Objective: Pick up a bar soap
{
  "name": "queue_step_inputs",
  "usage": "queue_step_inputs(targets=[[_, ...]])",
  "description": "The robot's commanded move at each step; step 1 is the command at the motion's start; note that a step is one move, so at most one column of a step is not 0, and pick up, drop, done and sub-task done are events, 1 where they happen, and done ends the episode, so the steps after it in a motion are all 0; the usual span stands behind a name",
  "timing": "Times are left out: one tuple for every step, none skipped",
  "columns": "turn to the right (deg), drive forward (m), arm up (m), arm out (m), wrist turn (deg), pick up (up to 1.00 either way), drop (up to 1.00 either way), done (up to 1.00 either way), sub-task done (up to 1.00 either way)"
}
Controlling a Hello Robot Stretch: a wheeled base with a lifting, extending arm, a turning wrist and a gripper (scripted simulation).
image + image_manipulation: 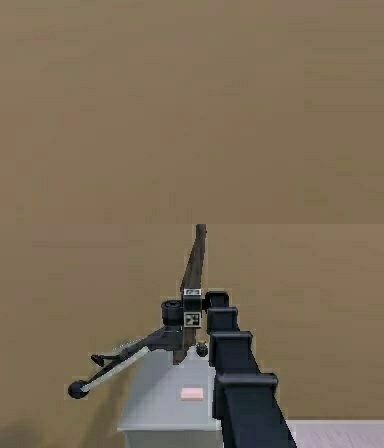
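Approach seems in hand: the pink bar soap [190, 395] lies near the pale surface's [150, 412] near edge beside the arm [240, 384], while the tool [86, 374], holding nothing, juts past its left edge and likely needs realigning over the soap.

arm [245, 394] hides right part of desk [158, 414] | both cut by arm side view's bottom edge | slanted brown bar [197, 259] cut by top edge | bar soap [190, 395] too small for detail
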Motion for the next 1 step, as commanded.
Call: queue_step_inputs(targets=[[0.0, 0.00, 0.00, 0.00, 45.0, 0.00, 0.00, 0.00, 0.00]])
